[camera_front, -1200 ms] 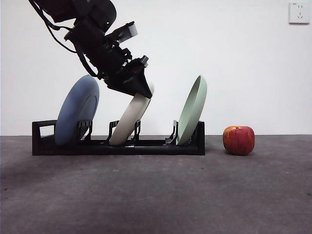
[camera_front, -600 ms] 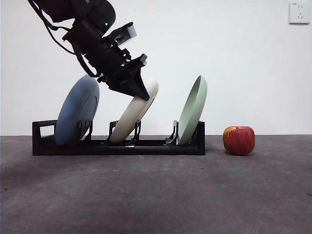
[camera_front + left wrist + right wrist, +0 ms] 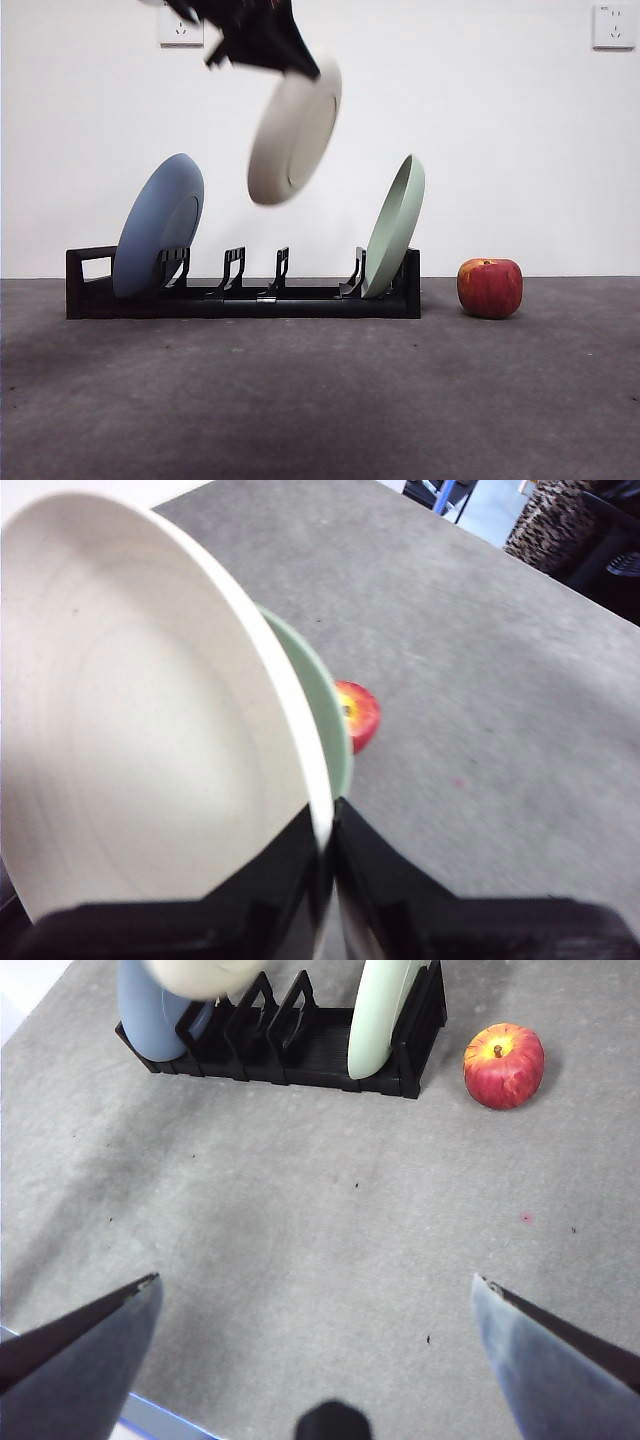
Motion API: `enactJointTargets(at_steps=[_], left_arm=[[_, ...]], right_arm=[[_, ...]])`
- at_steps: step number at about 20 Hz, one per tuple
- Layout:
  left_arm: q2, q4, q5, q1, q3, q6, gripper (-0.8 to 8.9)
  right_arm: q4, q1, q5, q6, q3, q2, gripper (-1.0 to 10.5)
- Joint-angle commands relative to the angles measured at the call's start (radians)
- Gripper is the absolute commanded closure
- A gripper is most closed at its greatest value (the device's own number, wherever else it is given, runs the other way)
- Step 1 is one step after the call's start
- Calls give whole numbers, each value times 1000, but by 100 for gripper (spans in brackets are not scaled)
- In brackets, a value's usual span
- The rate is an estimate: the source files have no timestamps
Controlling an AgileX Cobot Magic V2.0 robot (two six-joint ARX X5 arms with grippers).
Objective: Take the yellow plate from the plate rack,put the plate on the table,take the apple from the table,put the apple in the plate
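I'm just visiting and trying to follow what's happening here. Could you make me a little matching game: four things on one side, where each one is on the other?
Things:
1. yellow plate
2. blue plate
3. pale green plate
4. apple

Places:
A. on the table, beside the rack's end
B. in the air above the plate rack, held by the left gripper
C. in the rack, at the end nearest the apple
D. in the rack, at the end farthest from the apple

Pairs: 1-B, 2-D, 3-C, 4-A
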Motion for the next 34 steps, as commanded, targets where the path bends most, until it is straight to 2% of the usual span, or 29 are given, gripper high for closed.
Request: enactJointTargets(at_steps=[1,5,11,14,17,19,23,25,29,34], left_arm=[[-90,-108,-31,-22,11,108,819],[-257,-334,-266,-124,11,234,819],[-328,-589,-686,-440,-3,238,818],[-328,-571,-810,-597,-140,179,818],[-328,-462,-933,-706,-354,110,819],[-327,-357,-963,-746,-500,74,819],[-325,-130,-1061,-799,-737,68,819],[-315,-55,-1075,-808,-813,68,819],[-269,35,-1076,-809,-887,60,819],[-154,96,-1084,-814,-888,52,819]], right_arm=[[7,0,-4,-7,5,-2,383],[20,0,-3,-7,5,1,383],[41,0,-4,-6,5,18,383],[43,0,-4,-6,5,18,383],[42,0,-4,-6,5,18,383],[42,0,-4,-6,5,18,383],[42,0,-4,-6,5,18,383],[43,0,-4,-6,5,19,383],[45,0,-4,-6,5,29,383],[44,0,-5,-7,5,39,383]])
